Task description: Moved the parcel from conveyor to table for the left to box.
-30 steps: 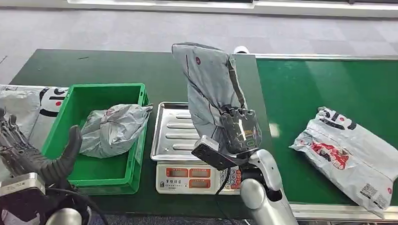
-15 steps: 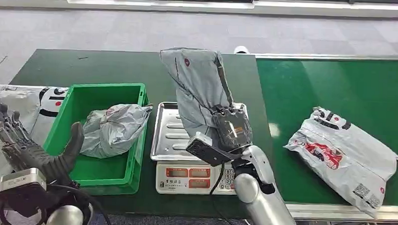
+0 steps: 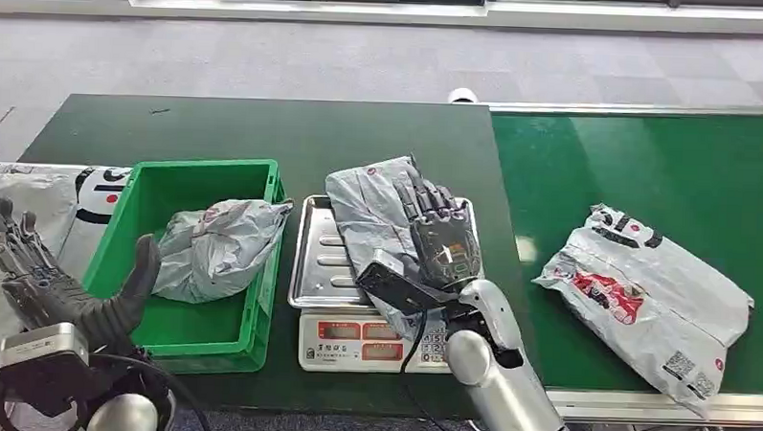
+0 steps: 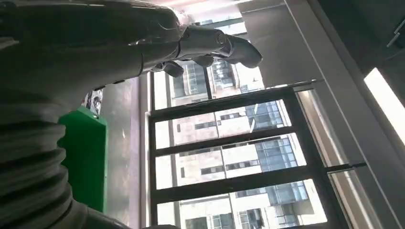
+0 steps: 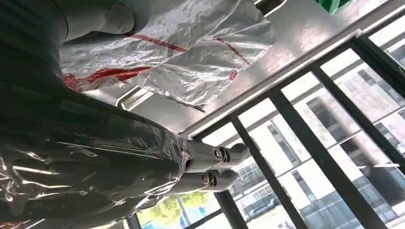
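parcel (image 3: 373,210), a soft grey poly bag, lies crumpled on the scale tray (image 3: 320,261) beside the green bin (image 3: 139,202). right hand (image 3: 439,232) rests on it, fingers extended, grip unclear. it looks light, limp and slippery; best gathered mid-body. left hand (image 3: 45,280) is spread, empty.

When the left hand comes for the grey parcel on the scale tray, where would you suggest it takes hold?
Probably the grey parcel at its end nearest the green bin, coming from above on the bin side: that end lies bare on the scale tray, while the right hand covers the other.
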